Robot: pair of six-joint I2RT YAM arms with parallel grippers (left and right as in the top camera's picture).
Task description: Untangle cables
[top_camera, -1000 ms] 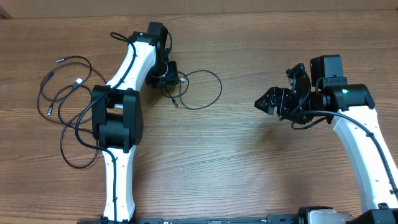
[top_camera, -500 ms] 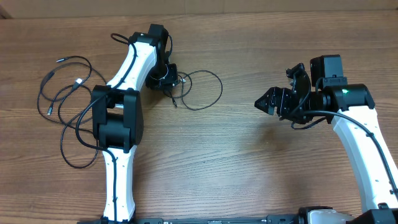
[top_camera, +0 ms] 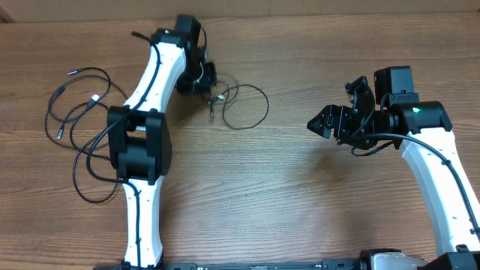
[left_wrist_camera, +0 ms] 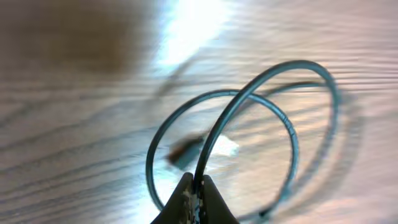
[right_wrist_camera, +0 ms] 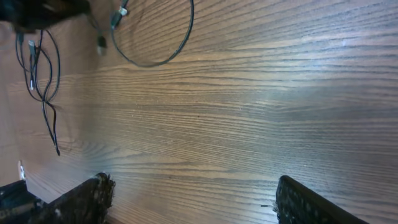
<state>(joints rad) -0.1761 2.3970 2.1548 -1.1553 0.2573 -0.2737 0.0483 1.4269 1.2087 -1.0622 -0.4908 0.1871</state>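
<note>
A thin black cable [top_camera: 247, 105] lies in a loose loop at the table's upper middle, a small plug [top_camera: 213, 114] hanging at its left end. My left gripper [top_camera: 207, 84] is shut on this cable; in the left wrist view the jaws [left_wrist_camera: 196, 198] pinch the cord [left_wrist_camera: 249, 99] and the loop curls above the wood. More thin black cables [top_camera: 79, 124] lie in tangled loops at the left. My right gripper [top_camera: 321, 122] is open and empty at the right, its fingers [right_wrist_camera: 193, 202] spread over bare wood; the loop shows far off in the right wrist view [right_wrist_camera: 155, 37].
The left arm's black joint housing [top_camera: 139, 142] sits over the right side of the left cable pile. The wooden table [top_camera: 285, 202] fills the view. A light wall edge runs along the top.
My left gripper has moved up and slightly forward, lifting the cable; the loop has shifted a little with it. The right arm has not moved.
</note>
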